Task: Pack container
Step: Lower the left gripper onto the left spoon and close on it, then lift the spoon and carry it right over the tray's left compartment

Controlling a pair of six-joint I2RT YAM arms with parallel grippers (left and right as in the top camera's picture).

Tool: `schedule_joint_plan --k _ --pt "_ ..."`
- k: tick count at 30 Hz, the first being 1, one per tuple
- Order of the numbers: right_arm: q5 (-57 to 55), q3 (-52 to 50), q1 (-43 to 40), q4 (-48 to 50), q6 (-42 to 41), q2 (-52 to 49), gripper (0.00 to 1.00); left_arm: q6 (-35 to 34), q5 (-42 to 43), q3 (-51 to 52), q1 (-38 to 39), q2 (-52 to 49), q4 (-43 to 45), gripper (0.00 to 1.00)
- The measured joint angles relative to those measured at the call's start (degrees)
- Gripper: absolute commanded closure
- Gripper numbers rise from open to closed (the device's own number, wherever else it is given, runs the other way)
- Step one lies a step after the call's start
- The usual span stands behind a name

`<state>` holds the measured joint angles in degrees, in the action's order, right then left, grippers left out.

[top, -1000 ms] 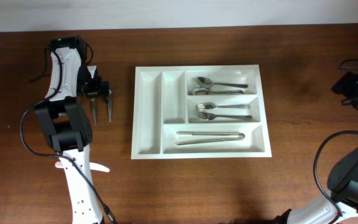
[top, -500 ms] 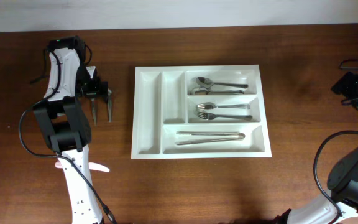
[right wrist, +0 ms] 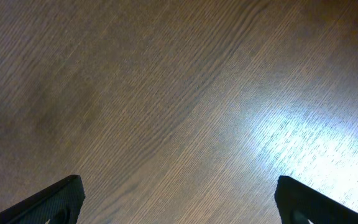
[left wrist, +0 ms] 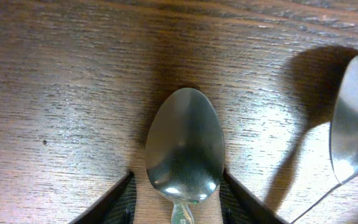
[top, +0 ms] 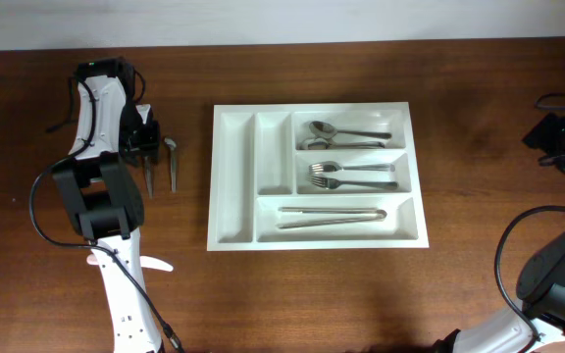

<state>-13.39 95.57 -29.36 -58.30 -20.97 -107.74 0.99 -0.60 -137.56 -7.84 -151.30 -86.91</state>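
Brown wood fills most of my left wrist view. A spoon [left wrist: 185, 146] lies on the counter [left wrist: 55, 93], its oval bowl smooth and dully mirrored, with a small glint near the neck. My left gripper [left wrist: 178, 180] stands narrow around it, with one dark finger [left wrist: 107, 202] at each side of the bowl's lower edge. I cannot tell whether the fingers press the metal or only flank it. A second spoon [left wrist: 352, 124] lies just beside the first, apart from it, and throws a dark shadow on the wood. The counter is brown wood with a fine, streaky grain.

From overhead, the container [top: 233, 176] is a white plastic cutlery tray, rectangular with raised dividers. It sits flat near the middle of the counter, to the right of the two loose spoons and not touching them. Its two long narrow compartments on the left show only white plastic. Of the three wide ones, the top holds steel spoons [top: 346, 135] and the middle holds forks [top: 351, 175]. The bottom holds long slim steel pieces [top: 332, 215] that I cannot name for certain.

My right gripper [right wrist: 179, 183] is spread wide over bare wood, where a pale patch of glare falls.
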Motion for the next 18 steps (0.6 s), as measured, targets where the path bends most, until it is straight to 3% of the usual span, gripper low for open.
schedule_joint_plan --k 4,18 --pt "0.0 0.0 0.0 0.0 -0.04 0.0 0.01 0.15 -0.04 0.0 0.0 0.0 0.0 0.8" --pt "0.0 0.0 0.0 0.0 -0.04 0.0 0.01 0.0 -0.15 0.0 0.0 0.0 -0.22 0.89"
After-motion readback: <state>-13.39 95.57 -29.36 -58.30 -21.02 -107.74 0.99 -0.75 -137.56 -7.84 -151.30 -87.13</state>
